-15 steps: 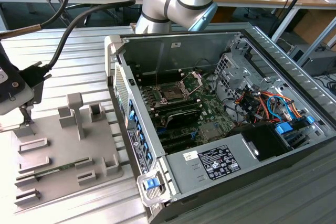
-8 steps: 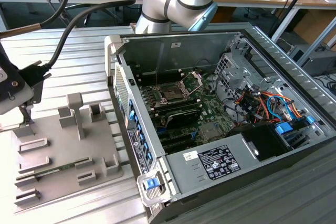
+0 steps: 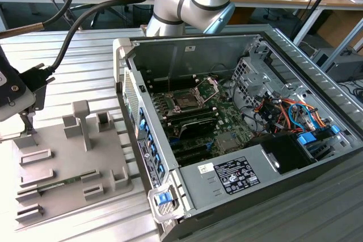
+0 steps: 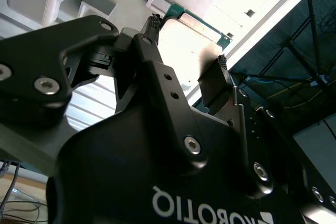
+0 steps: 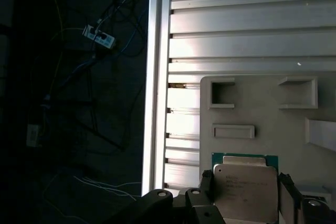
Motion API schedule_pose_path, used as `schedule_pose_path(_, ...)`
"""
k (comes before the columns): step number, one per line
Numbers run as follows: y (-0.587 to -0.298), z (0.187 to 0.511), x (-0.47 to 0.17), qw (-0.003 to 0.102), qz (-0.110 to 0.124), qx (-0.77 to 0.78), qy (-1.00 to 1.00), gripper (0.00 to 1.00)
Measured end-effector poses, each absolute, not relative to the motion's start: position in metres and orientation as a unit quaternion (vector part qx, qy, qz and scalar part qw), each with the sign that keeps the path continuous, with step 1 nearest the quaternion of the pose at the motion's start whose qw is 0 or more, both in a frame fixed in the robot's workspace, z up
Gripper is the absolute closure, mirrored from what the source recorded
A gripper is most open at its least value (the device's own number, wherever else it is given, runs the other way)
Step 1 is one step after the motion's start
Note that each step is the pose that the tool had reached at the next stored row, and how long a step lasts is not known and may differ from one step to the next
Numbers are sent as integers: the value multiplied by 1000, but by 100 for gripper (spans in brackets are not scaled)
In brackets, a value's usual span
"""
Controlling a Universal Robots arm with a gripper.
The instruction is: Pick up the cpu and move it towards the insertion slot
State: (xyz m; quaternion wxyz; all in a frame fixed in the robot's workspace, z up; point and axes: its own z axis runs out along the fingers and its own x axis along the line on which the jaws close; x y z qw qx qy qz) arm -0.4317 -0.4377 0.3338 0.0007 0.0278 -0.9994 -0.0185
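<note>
Gripper (image 4: 188, 40) clamped on cpu (image 5: 244, 187) at grey tray (image 5: 262, 108) (ribbed aluminium table (image 5: 236, 30); dark cable-strewn floor (image 5: 68, 129) beyond its edge).

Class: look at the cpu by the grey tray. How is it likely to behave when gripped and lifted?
The cpu looks like a thin flat plate with a metal top, so it is probably stiff, not floppy. Being small and thin, it is likely light. Its smooth metal could slip, and the green board at its rim looks fragile.

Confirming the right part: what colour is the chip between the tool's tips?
The chip is pale silver with a green rim, clearest in the first wrist view.
</note>
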Motion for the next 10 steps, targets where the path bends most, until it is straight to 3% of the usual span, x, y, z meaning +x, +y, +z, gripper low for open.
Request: schedule_pose_path(10, -438, 336, -432, 1, -19, 28, -999, 45)
